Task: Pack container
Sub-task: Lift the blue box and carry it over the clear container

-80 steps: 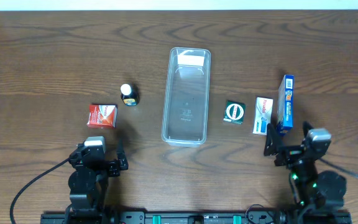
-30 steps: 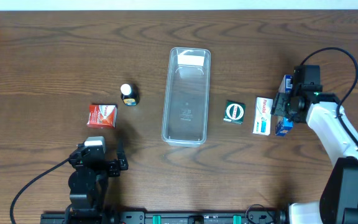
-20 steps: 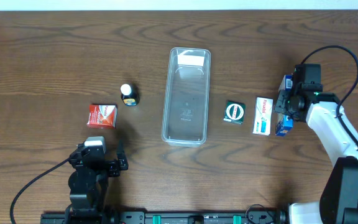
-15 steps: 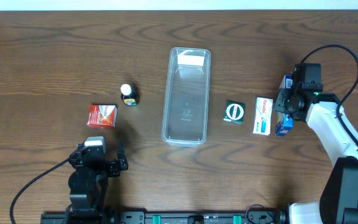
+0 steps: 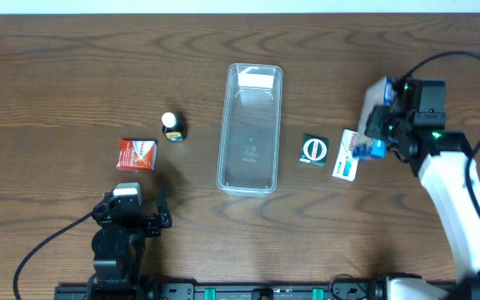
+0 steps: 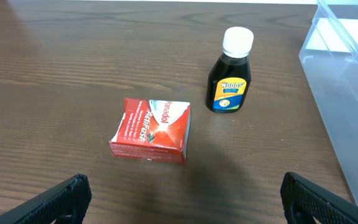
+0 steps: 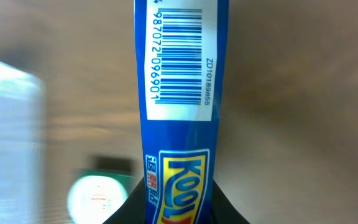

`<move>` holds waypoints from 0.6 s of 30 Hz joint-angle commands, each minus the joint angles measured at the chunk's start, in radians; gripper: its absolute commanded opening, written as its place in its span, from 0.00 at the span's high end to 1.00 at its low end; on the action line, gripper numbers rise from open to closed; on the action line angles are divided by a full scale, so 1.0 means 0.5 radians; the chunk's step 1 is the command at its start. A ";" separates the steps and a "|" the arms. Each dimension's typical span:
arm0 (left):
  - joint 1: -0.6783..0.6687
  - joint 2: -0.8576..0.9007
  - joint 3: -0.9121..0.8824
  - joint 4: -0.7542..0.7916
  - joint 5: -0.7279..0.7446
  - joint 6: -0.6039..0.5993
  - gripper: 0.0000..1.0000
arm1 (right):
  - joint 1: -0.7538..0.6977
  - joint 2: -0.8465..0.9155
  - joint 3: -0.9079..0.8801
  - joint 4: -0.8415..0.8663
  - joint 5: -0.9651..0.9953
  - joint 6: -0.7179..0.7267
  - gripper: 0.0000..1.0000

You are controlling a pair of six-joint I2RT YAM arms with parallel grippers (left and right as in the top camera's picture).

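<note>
The work surface is a dark brown wood-grain table (image 5: 57,67). Nearest the robot, the left gripper (image 6: 184,194) rests short of the near end of the container (image 5: 250,129), a long, narrow, clear plastic tray with rounded corners and low walls, and to its left. Its fingers are spread wide with nothing between them.

Left of the container lie a matte red cardboard carton (image 5: 137,155) and, beyond it, an upright small dark bottle (image 5: 172,127) with a white cap. Right of the container lie a green carton (image 5: 313,150) with a white ring and a flat white carton (image 5: 347,158).

Farthest out on that side, the right gripper (image 7: 180,208) pinches a slim glossy blue carton (image 7: 179,124) bearing a barcode.

The container is empty, and its long axis runs directly away from the robot. It lies to the left of the right gripper, with both small cartons between. Only the right arm carries a load.
</note>
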 commanded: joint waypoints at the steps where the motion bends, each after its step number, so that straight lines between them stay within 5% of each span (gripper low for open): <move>1: 0.010 -0.012 -0.024 -0.041 -0.001 -0.003 0.02 | 0.178 -0.182 0.112 0.032 -0.185 0.162 0.83; 8: 0.010 -0.012 -0.025 -0.041 -0.002 -0.002 0.02 | 0.655 -0.168 0.127 0.279 -0.163 0.462 0.87; 18: 0.010 -0.012 -0.024 -0.041 -0.001 -0.002 0.02 | 1.016 0.378 0.127 0.954 -0.049 0.641 0.83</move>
